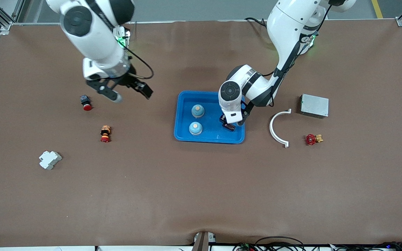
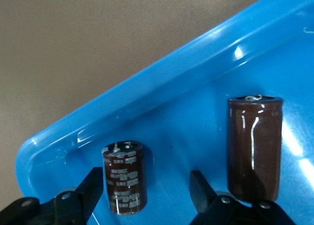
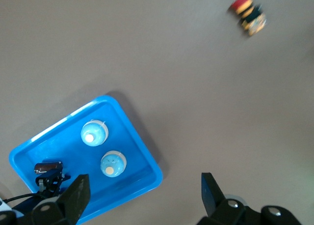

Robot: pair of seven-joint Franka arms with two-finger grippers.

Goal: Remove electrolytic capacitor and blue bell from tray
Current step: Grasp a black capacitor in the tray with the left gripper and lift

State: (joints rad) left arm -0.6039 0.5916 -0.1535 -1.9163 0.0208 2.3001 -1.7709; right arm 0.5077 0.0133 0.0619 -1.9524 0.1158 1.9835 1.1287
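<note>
Left wrist view: glossy brown cylindrical capacitors (image 2: 125, 178) in smooth blue tray (image 2: 162, 82).

Materials and finishes, worktop lot

Worktop (image 1: 201, 195): matt brown covering, cloth-like, faintly creased. Tray (image 1: 183, 115): glossy blue plastic, smooth, with bright highlights along its rim. Two capacitors (image 2: 125, 178) in the tray: dark brown shiny sleeves, smooth, with pale print. Two bells (image 1: 197, 111): pale blue domes, dull sheen. Box (image 1: 314, 105): bare grey metal, matt. Curved bracket (image 1: 277, 128): smooth white plastic. Left claw (image 2: 147, 195): black matt plastic fingers. Arm shells: glossy white plastic.
</note>
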